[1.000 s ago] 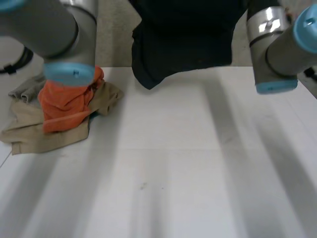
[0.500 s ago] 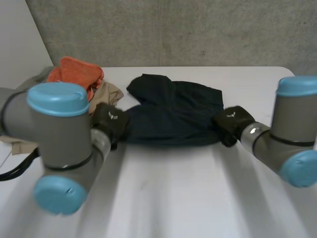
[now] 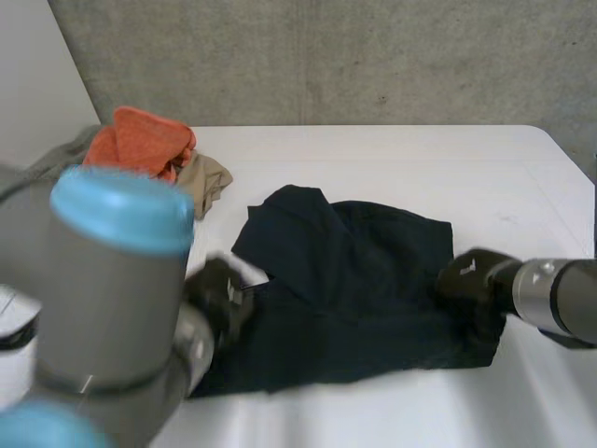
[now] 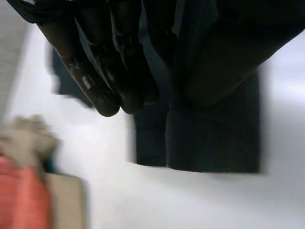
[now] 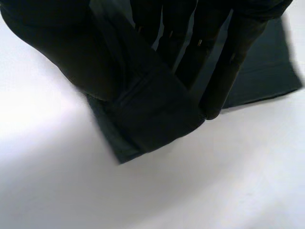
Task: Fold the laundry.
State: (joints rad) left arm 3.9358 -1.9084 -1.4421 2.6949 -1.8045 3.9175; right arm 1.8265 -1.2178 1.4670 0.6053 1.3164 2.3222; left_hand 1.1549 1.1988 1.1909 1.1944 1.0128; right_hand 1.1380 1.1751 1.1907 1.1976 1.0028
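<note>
Down from hanging in the air a second ago to lying on the table (image 3: 420,159). Dragged from 12 toward 6 o'clock over the last half second, and now spread wider than at that point. Reads as a lay-out step close to done: flattening first, folding proper not yet begun.

Pinched at the 8 o'clock corner of the cloth (image 3: 354,289) by the left hand (image 3: 216,299), with straight fingers on one side, thumb on the other and dark fabric running up between them in the left wrist view. Clamped the same way at the 4 o'clock edge by the right hand (image 3: 466,280), a fold of fabric caught between thumb and fingers in the right wrist view.

Sitting mid-table, a little toward 6 o'clock, well apart from the pile (image 3: 149,149) of orange and tan laundry at 10 o'clock.

Very dark, near black, thin and limp. Roughly rectangular, near edge fairly straight between the two hands. Not yet flat: a flap turned over at the 11 o'clock corner, creases across the middle, and a doubled layer near the right hand. Probably needing one more smoothing pull before any fold.
</note>
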